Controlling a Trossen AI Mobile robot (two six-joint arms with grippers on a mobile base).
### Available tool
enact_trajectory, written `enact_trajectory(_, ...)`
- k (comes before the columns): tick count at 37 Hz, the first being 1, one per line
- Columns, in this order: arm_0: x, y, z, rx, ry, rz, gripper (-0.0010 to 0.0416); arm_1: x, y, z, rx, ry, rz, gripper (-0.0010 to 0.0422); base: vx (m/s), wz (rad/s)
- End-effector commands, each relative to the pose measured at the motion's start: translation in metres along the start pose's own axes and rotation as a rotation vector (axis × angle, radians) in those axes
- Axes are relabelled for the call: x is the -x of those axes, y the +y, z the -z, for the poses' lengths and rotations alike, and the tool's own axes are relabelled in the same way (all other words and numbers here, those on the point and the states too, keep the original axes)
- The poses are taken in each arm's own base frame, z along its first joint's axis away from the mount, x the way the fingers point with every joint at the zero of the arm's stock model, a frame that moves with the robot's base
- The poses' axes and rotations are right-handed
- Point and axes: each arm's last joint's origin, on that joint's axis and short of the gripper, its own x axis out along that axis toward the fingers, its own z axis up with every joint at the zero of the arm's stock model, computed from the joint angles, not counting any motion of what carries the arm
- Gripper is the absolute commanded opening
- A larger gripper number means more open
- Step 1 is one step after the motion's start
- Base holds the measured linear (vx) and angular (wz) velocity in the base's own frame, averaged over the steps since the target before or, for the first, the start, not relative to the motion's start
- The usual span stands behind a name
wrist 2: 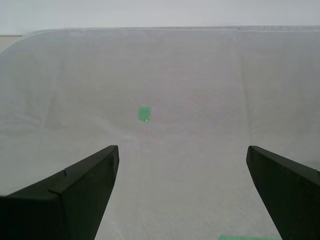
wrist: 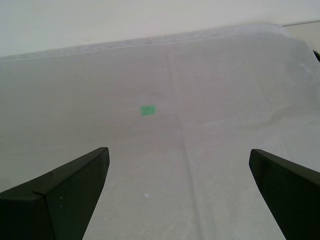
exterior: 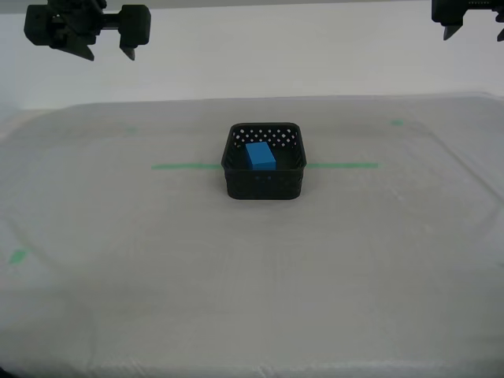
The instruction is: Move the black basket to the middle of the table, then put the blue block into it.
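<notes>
The black basket [exterior: 264, 185] stands near the middle of the table [exterior: 252, 299], on the thin green tape line [exterior: 183, 166]. The blue block [exterior: 260, 155] lies inside it, toward the near side. Neither shows in the wrist views. My first gripper [wrist: 179, 155] is open, with only bare cloth between its fingers [wrist: 75, 185]. My second gripper [wrist 2: 182, 155] is open too, over bare cloth. In the exterior view one arm's gripper [exterior: 106, 47] hangs high at the upper left and another [exterior: 472, 27] at the upper right, both far from the basket; I cannot tell which is which.
Small green bits mark the cloth [exterior: 17, 255] [exterior: 398, 122]. Each wrist view shows one green bit [wrist: 147, 110] [wrist 2: 144, 114] and the table's far edge. A strip of green tape [wrist 2: 250, 238] shows in the second wrist view.
</notes>
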Motion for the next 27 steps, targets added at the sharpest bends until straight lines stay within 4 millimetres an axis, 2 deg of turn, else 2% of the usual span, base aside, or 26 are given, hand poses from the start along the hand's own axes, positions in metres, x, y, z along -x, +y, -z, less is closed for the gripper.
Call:
enact_trajectory(1, 0.0002, 0.0003, -0.0005, 0.000, -0.003, -0.003, 0.0394, 0.0003, 0.0002, -0.0005, 0.001, -0.003, -0.002, 0.0350, 0.000, 0.000)
enact_trajectory(27, 0.0002, 0.0003, -0.0005, 0.000, -0.003, -0.003, 0.0393, 0.0003, 0.0002, -0.0005, 0.001, -0.003, -0.002, 0.0350, 0.000, 0.000)
